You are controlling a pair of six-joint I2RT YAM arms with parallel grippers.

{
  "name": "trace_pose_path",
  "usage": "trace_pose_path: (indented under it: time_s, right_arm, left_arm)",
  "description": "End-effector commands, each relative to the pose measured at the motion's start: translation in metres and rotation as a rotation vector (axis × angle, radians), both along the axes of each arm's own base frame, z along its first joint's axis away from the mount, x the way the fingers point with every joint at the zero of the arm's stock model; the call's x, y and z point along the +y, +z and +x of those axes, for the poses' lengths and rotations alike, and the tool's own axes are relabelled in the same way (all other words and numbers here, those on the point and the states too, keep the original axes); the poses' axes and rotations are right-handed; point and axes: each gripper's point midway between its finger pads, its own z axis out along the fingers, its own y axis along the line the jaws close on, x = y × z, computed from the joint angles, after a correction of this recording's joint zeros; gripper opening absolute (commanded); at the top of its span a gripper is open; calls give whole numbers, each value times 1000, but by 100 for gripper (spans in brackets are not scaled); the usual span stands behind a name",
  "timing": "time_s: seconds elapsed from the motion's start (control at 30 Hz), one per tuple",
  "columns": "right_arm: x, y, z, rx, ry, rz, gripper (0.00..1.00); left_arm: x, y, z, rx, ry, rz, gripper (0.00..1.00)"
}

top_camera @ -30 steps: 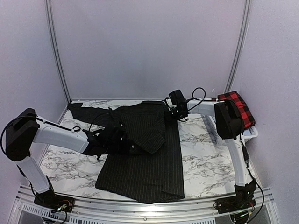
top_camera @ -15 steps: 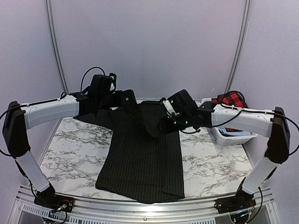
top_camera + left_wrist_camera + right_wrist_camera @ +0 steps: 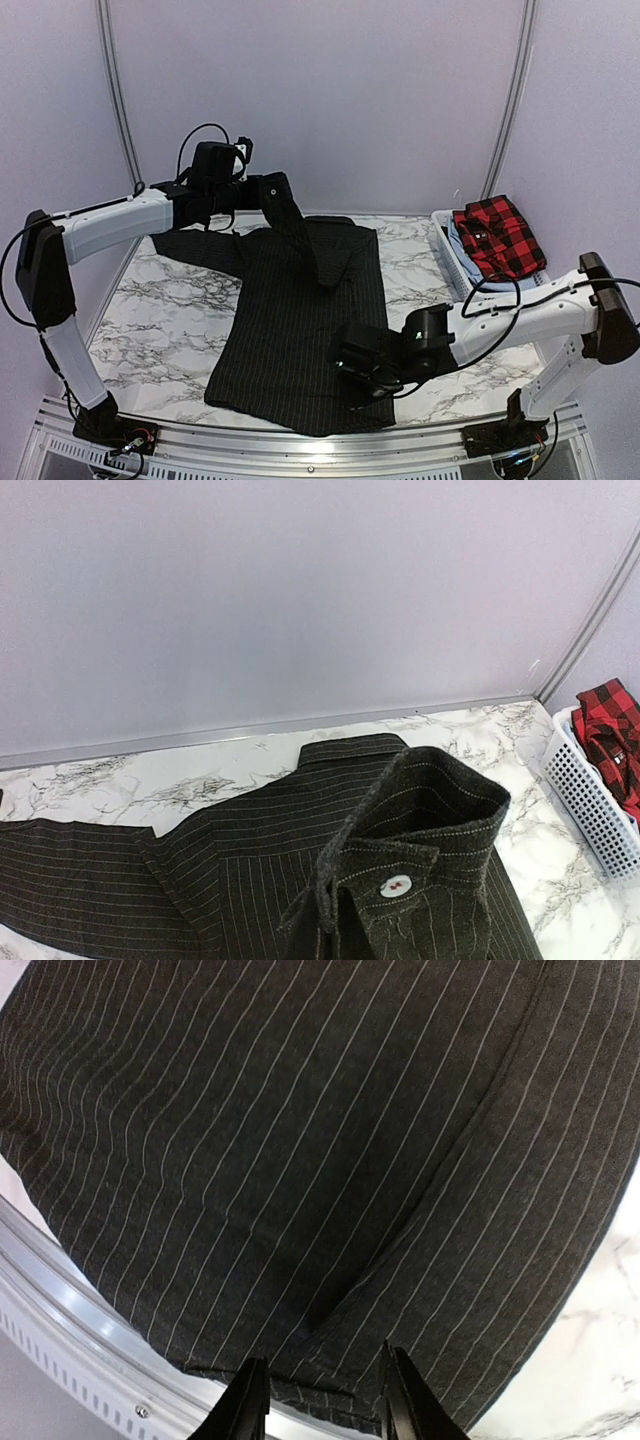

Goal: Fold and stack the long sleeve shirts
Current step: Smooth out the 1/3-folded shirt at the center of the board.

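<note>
The black pinstriped shirt (image 3: 300, 330) lies flat on the marble table, collar at the back. My left gripper (image 3: 262, 190) is raised over the back left and is shut on the shirt's sleeve (image 3: 305, 235), which hangs down onto the body. In the left wrist view the cuff (image 3: 420, 850) with its white button (image 3: 395, 885) hides my fingers. My right gripper (image 3: 360, 375) is low over the shirt's front right hem (image 3: 330, 1400), open and empty, its fingertips (image 3: 245, 1405) astride the hem edge. The red-and-black checked shirt (image 3: 497, 238) lies folded in the basket.
A white lattice basket (image 3: 450, 265) stands at the right edge and also shows in the left wrist view (image 3: 590, 800). The metal front rail (image 3: 60, 1290) runs just under the shirt's hem. Bare marble (image 3: 160, 330) shows left of the shirt. Pale walls close in the back and sides.
My left arm has lifted the sleeve from the shirt's middle up to the back left. My right arm has swung from the collar area down to the front right hem.
</note>
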Motion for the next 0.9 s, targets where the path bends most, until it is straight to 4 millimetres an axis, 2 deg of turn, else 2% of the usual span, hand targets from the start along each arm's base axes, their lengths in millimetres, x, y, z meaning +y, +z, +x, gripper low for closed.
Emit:
trace_pose_path:
  time_s: [0.0, 0.13, 0.23, 0.37, 0.47, 0.63, 0.87]
  right_arm:
    - [4, -11, -10, 29, -90, -45, 34]
    - [4, -22, -15, 40, -86, -94, 33]
    - [3, -26, -11, 23, -94, -118, 33]
    - [12, -28, -6, 1, -70, -154, 33]
    - [15, -33, -8, 13, -46, -183, 28]
    - [12, -27, -7, 2, -51, -185, 16]
    - [8, -22, -11, 6, -47, -195, 0]
  left_arm:
    - [-8, 9, 6, -25, -41, -12, 0]
    - [-10, 8, 6, -23, -50, -15, 0]
    - [-12, 17, 9, -51, -58, -32, 0]
    - [-12, 20, 11, -56, -66, -40, 0]
    - [-11, 21, 13, -58, -64, -41, 0]
    - [-10, 24, 16, -65, -67, -46, 0]
    - [-8, 41, 23, -107, -69, -45, 0]
